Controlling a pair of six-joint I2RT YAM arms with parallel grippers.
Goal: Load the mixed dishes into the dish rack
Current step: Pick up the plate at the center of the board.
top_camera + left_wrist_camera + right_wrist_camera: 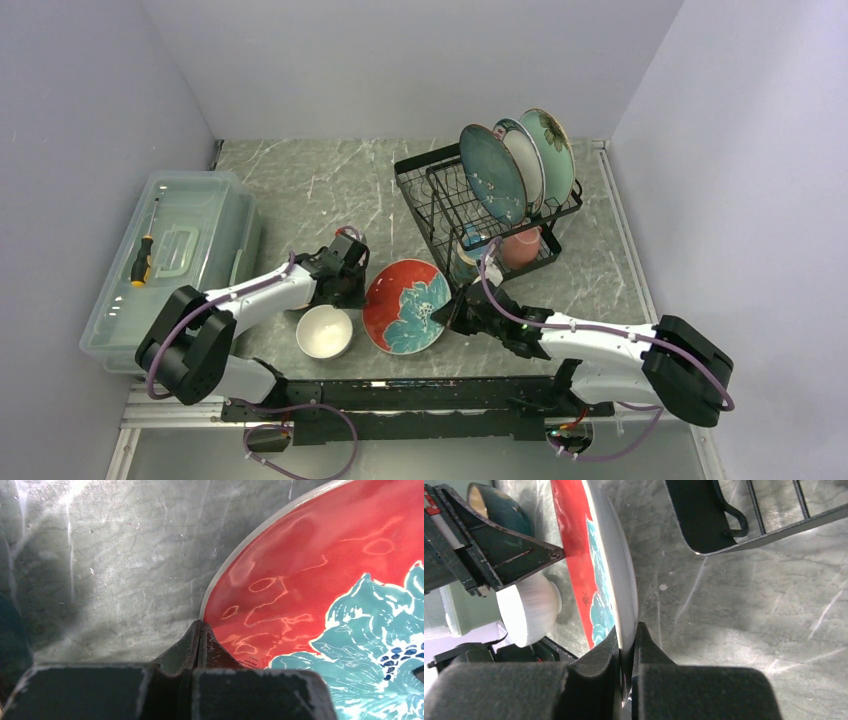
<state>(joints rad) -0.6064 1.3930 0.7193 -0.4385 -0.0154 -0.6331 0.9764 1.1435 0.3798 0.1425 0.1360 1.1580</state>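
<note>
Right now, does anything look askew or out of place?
Only the red plate: the right gripper pinches its rim, seemingly tilting it off the table, while the shut left gripper touches its opposite edge. Nothing spilled.

Bright, even overhead light, soft shadows; wavy glare on the red plate [310,570] and white streaks on the table [125,555] in left wrist view, right gripper's fingers [594,675] blurred up close.
</note>
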